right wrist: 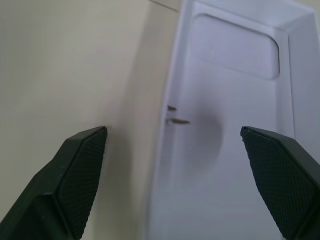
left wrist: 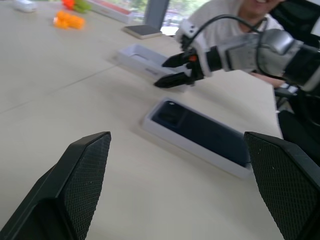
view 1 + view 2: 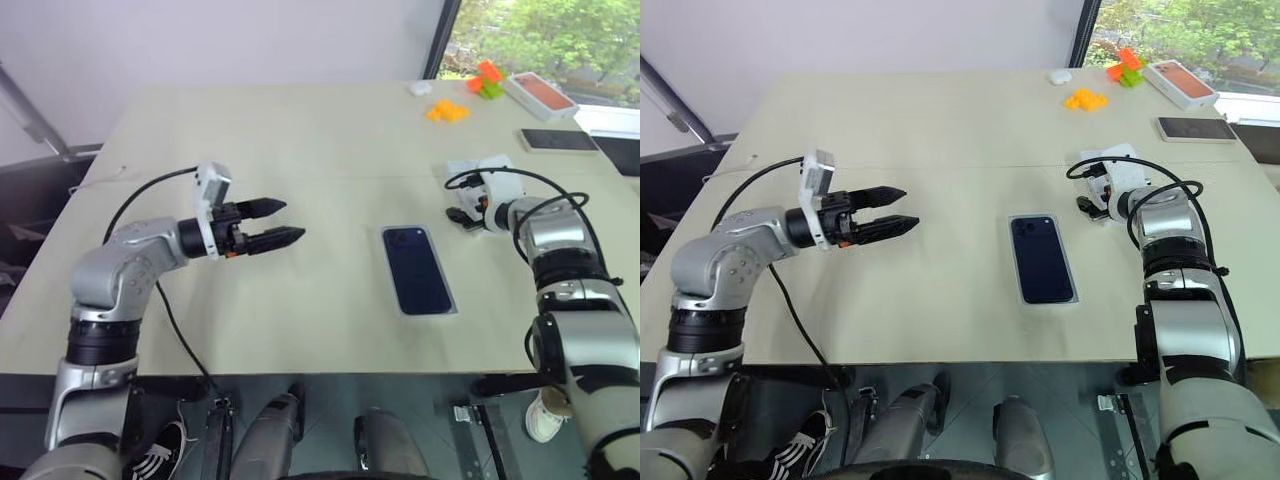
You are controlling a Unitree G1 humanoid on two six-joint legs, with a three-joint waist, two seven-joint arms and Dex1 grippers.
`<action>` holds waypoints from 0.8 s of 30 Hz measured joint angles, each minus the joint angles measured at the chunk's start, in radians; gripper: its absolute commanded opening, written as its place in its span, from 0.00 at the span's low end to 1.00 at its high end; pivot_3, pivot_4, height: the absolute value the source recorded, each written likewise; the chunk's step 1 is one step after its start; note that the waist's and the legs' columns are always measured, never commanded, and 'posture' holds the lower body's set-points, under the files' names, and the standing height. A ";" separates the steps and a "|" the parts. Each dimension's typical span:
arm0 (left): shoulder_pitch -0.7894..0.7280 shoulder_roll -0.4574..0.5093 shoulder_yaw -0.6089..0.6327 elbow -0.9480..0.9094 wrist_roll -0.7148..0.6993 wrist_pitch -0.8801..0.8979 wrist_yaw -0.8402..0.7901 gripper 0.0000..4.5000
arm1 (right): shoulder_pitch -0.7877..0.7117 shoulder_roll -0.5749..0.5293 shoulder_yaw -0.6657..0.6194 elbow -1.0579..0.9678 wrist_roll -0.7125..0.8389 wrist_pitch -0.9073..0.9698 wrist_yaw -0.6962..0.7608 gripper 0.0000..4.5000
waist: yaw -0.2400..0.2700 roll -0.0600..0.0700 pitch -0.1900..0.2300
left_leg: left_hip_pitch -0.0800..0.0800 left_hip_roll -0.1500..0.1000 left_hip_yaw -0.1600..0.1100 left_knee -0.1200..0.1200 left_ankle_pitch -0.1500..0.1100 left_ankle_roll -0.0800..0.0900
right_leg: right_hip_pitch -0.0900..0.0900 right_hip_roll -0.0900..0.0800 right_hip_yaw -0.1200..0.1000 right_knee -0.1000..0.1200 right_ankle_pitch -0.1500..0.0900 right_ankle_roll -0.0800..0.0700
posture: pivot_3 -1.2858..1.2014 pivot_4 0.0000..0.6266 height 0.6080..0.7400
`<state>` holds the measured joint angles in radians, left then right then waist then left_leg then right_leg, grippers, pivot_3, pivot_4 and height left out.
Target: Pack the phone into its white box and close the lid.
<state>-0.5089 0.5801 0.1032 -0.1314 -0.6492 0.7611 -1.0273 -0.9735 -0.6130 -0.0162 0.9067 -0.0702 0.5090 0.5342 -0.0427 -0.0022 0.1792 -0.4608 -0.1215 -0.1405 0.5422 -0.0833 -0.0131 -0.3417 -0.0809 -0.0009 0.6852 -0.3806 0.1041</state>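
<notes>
The phone (image 3: 418, 270) is lying in the white box (image 2: 150, 121). The right pincer (image 2: 171, 70), spread wide, is nearing the lid (image 1: 235, 125); a bump could push it away.

Silver-grey humanoid arms, black two-finger grippers, black cabling.
Left arm (image 3: 120, 275): brushed silver rounded shells, black ring joints, white camera block at wrist, orange spot near finger base, black cable looping from wrist along the forearm. Left gripper (image 3: 278, 223): tapered black fingers; fingertips (image 2: 80, 170) show a fine cross-hatched pad texture. Right arm (image 3: 565, 265): same silver shells and black joint bands, white wrist module, coiled black cables. Right gripper (image 2: 172, 70): black pointed fingers, orange mark at base.
</notes>
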 measured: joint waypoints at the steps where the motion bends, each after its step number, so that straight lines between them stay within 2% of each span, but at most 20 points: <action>1: 0.017 0.008 0.001 -0.002 -0.005 -0.008 -0.013 1.00 | -0.004 -0.002 -0.001 0.003 0.003 0.011 0.004 0.99 | -0.003 0.000 0.000 | 0.000 0.001 0.000 0.000 0.000 0.000 | 0.000 0.001 0.000 0.000 0.000 0.000 | 0.52 0.24 1.00; 3: 0.032 0.015 0.004 -0.004 -0.011 -0.018 -0.023 1.00 | -0.007 -0.002 -0.002 0.004 0.010 0.029 0.013 0.99 | -0.004 0.000 0.000 | 0.000 0.001 0.000 0.000 0.000 0.000 | 0.000 0.002 0.000 0.001 0.000 0.000 | 0.52 0.24 1.00; 5: 0.036 0.025 0.009 -0.019 -0.016 -0.033 -0.031 1.00 | -0.013 -0.002 -0.003 0.007 0.025 0.051 0.023 0.88 | -0.002 0.000 0.000 | 0.000 0.002 0.000 0.001 -0.002 0.003 | 0.000 0.002 0.000 0.002 0.000 0.000 | 0.52 0.24 1.00; 6: 0.038 0.030 0.010 -0.031 -0.017 -0.036 -0.033 1.00 | -0.016 -0.002 -0.003 0.008 0.029 0.053 0.025 0.80 | -0.002 0.000 0.000 | 0.001 0.002 0.000 0.001 -0.002 0.003 | 0.000 0.002 0.000 0.002 0.000 0.000 | 0.52 0.24 1.00; 11: 0.065 0.030 0.008 -0.049 -0.024 -0.033 -0.031 1.00 | -0.024 -0.001 0.002 0.010 0.034 0.051 0.043 0.24 | -0.002 0.001 0.000 | 0.001 0.001 0.000 0.001 -0.002 0.003 | 0.000 0.001 0.001 0.002 0.000 -0.001 | 0.52 0.24 1.00; 24: 0.069 0.027 0.006 -0.082 -0.063 0.006 0.016 1.00 | -0.059 0.003 0.032 0.044 0.019 0.058 0.062 0.24 | -0.003 0.001 0.000 | 0.001 0.002 0.000 0.001 -0.002 0.003 | 0.000 0.002 0.001 0.002 0.000 -0.001 | 0.52 0.24 1.00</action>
<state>-0.4398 0.6074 0.1094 -0.2129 -0.7123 0.7676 -1.0111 -1.0322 -0.6097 0.0157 0.9505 -0.0516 0.5668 0.5964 -0.0458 -0.0013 0.1797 -0.4600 -0.1199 -0.1403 0.5430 -0.0852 -0.0102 -0.3421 -0.0793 -0.0001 0.6872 -0.3803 0.1034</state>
